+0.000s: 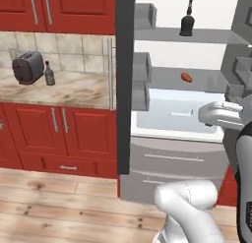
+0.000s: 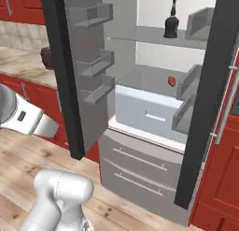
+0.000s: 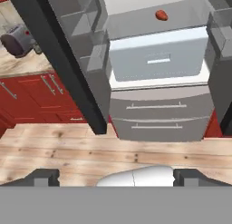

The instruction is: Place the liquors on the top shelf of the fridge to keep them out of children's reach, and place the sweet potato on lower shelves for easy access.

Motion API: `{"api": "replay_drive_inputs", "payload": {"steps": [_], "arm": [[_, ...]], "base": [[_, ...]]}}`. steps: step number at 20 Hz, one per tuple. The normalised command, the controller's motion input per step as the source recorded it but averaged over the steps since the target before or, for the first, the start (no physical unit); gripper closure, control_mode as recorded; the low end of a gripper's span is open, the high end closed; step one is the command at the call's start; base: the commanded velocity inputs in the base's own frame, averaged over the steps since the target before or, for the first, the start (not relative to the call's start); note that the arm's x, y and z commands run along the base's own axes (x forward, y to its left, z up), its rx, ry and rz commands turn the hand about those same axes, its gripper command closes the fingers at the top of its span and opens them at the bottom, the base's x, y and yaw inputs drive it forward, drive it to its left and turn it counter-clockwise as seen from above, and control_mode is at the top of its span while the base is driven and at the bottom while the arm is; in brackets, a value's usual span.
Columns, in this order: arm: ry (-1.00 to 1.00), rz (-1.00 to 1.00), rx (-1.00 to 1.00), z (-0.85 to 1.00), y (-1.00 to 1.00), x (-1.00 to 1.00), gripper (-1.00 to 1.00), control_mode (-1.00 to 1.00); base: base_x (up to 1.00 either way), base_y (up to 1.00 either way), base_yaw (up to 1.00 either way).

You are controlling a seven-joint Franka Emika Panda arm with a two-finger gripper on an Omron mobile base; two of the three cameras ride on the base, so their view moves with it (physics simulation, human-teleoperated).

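Fridge open, both doors swung wide. Squat black bottle upright on top shelf; sweet potato on lower shelf; grey bottle just beside toaster. Gripper wide, empty.

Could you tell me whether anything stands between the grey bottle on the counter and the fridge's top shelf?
The open left fridge door stands edge-on between the grey bottle, beside the toaster on the counter, and the top shelf, where the black bottle already stands. The bottle must go around that door.
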Motion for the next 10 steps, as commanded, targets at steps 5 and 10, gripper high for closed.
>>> {"api": "replay_drive_inputs", "payload": {"steps": [5,10], "arm": [[0.00,0.00,0.00,0.00,0.00,0.00,-1.00,1.00],[0.00,0.00,0.00,0.00,0.00,0.00,-1.00,1.00]], "base": [[0.00,0.96,0.50],[0.23,0.86,0.37]]}}
